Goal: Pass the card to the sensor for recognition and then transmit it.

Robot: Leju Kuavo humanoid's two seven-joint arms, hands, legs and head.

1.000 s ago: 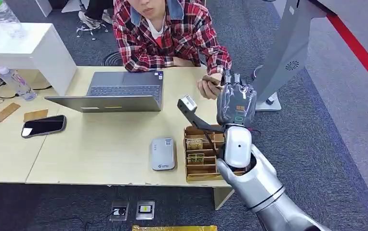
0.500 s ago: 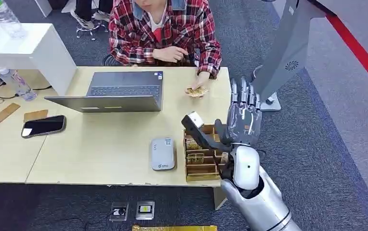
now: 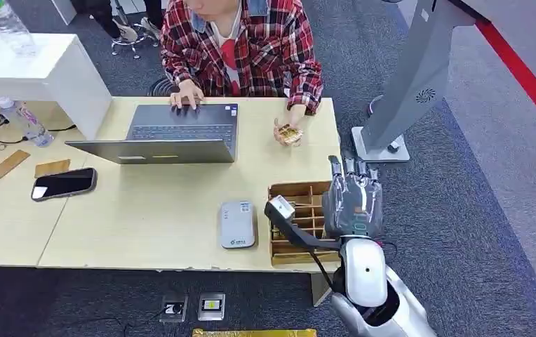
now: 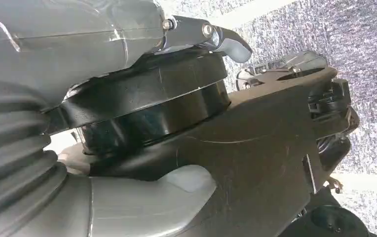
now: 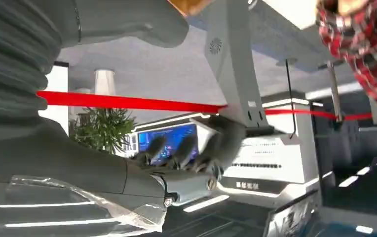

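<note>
The wooden table (image 3: 153, 210) carries most things. A person in a red checked shirt (image 3: 251, 49) sits at its far edge, one hand on the grey laptop (image 3: 163, 137) and the other hand (image 3: 290, 126) holding the card (image 3: 290, 135) near the far right corner. A wooden card box (image 3: 297, 225) with slots sits at the near right corner, and the small grey card sensor (image 3: 238, 224) lies just beside it. A black phone (image 3: 63, 184) lies near the left edge. The robot's right hand (image 3: 353, 200) hovers over the right side of the box, fingers spread and holding nothing. The left hand (image 4: 68, 54) shows up close, but I cannot tell how its fingers are.
</note>
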